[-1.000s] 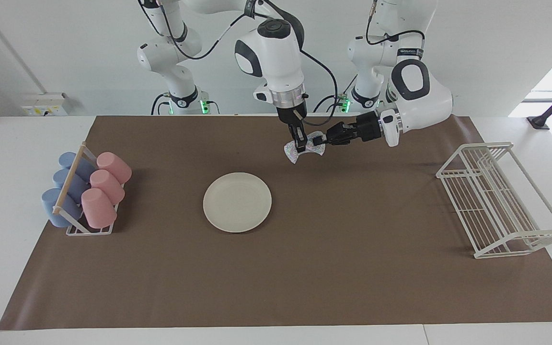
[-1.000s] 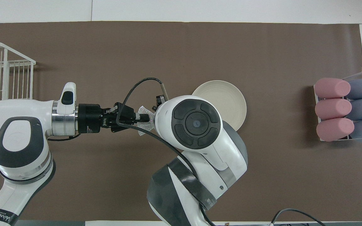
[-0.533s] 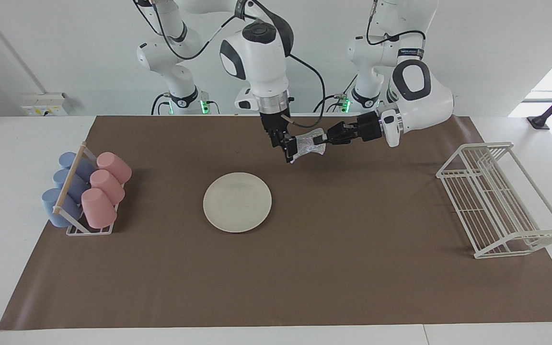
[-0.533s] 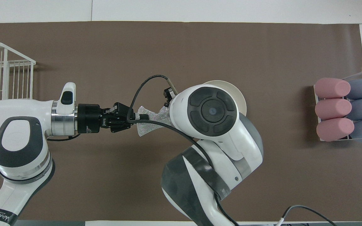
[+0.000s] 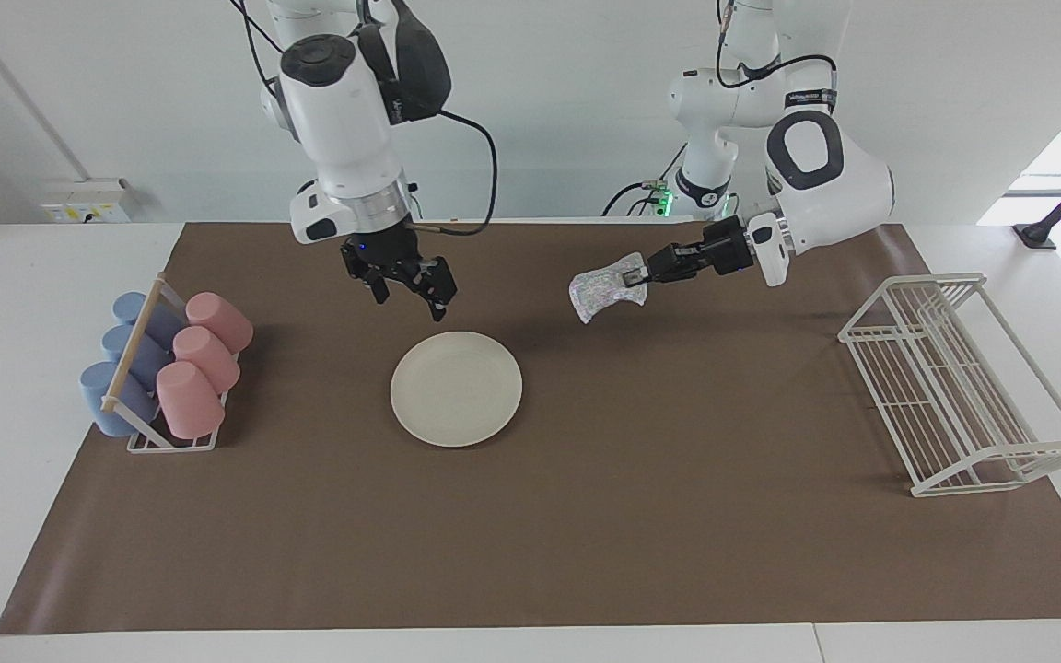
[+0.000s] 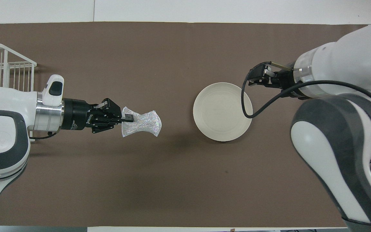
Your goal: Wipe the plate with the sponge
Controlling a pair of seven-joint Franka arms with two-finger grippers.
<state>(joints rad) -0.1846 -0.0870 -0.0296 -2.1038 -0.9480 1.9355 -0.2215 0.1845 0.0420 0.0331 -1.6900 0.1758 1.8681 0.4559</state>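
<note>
At upper right of the facing view, left gripper clamps the sponge aloft over brown mat. Upper centre-left, right gripper hangs spread, empty. Mid-frame, plate lies flat on the mat.

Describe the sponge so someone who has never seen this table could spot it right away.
Start at the white wire rack at the left arm's end of the brown mat. The left tool holds the sponge in the air over the mat. It is a small, silvery, crinkled pad, unlike the smooth cream plate.
</note>
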